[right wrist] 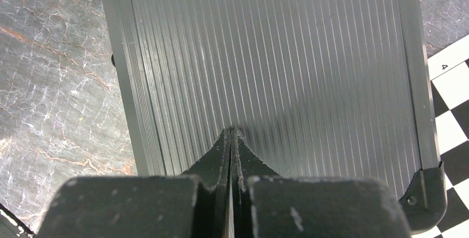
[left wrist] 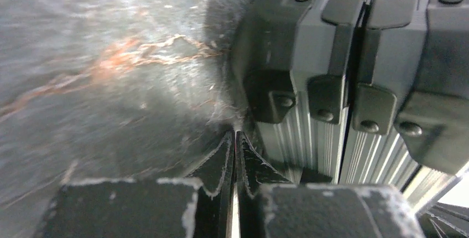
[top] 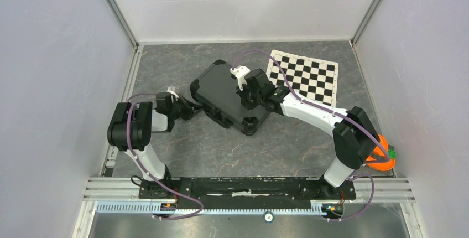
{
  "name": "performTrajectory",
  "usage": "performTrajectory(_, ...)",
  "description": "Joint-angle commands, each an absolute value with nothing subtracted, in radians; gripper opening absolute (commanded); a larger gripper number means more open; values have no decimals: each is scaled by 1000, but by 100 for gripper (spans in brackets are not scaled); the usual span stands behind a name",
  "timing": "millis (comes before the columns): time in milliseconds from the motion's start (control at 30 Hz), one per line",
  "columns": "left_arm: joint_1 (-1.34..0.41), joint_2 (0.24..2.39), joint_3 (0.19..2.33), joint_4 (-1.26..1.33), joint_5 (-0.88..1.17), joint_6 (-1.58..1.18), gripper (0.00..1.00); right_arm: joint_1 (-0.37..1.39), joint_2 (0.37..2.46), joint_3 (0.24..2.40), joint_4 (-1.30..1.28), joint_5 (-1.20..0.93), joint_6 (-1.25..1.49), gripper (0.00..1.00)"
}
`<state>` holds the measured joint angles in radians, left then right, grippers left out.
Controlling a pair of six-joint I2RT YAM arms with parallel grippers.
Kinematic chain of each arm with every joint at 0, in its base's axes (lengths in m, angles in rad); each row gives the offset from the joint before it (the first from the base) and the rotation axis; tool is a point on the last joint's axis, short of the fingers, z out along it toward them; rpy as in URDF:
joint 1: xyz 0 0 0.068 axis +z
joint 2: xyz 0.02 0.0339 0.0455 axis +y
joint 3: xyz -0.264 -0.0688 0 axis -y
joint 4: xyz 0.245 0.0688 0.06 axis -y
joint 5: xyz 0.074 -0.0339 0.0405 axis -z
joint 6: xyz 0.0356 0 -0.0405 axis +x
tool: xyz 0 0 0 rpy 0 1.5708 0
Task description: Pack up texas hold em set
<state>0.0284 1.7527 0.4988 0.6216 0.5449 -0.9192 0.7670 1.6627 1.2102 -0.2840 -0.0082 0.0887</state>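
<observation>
Case [top: 229,97] is lying closed on the desk [top: 287,149], its ribbed lid directly under the right jaws, which are pressed together and seemingly touching it. Left jaws, also together and gripping nothing, are sitting just beside the case's corner guard [left wrist: 271,55], with a seam fitting [left wrist: 337,50] just past them. Risk, as I'm reading it: any left-side nudge is threatening to skid the whole case toward the chequered mat [top: 309,74] if the right tips are slipping along those ribs.
</observation>
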Motion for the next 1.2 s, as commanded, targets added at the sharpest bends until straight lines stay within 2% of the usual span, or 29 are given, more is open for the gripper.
performTrajectory(0, -27, 1811, 543, 681, 574, -951, 8, 761, 1702, 1174, -332, -42, 86, 0)
performTrajectory(233, -108, 1860, 600, 664, 666, -976, 5, 746, 1711, 1173, -331, -74, 89, 0)
performTrajectory(367, -117, 1844, 560, 789, 785, -1072, 5, 733, 1712, 1164, -330, -100, 87, 0)
performTrajectory(600, -206, 1731, 460, 917, 816, -1202, 4, 676, 1718, 1158, -333, -160, 111, 0)
performTrajectory(933, -204, 1305, 453, 526, 786, -1096, 7, 671, 1756, 1127, -336, -209, 122, 0)
performTrajectory(1033, -204, 1252, 497, 338, 732, -986, 7, 672, 1742, 1123, -335, -212, 129, 0)
performTrajectory(1167, -204, 1249, 495, 288, 702, -947, 8, 671, 1709, 1124, -347, -186, 129, 0)
